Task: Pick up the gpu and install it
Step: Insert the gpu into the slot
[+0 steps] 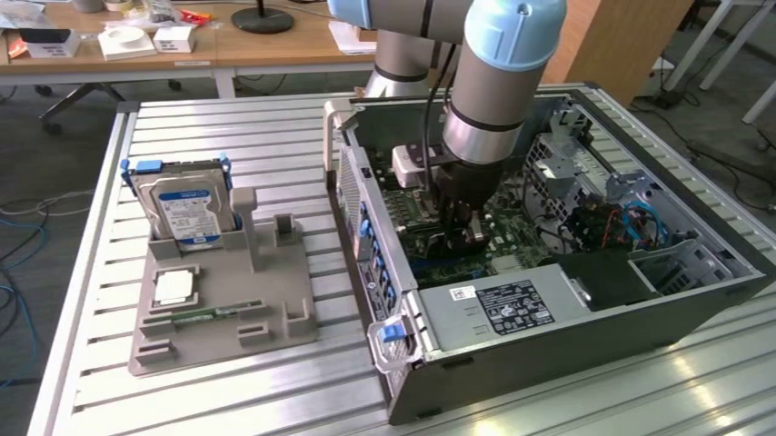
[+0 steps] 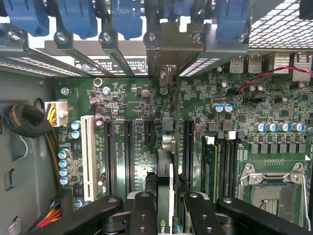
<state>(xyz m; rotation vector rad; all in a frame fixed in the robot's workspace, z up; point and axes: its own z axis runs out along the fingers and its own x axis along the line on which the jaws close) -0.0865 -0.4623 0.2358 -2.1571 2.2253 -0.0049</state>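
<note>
Matt green motherboard [image 2: 146,105]; ribbed bare-metal table [image 1: 243,118].

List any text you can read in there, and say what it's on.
No text is clear enough to quote.
power supply label: print too small.
hard drive label: blurred.
stickers by the rear slots: too small.
slot lettering on the motherboard: too small.
Small mark on the gpu, held edge-on in the claw: unreadable.

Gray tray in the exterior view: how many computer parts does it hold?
3: a hard drive standing at its far end, a square silver chip lying mid-tray, and a green memory stick nearer the front. Others may be hidden.
</note>
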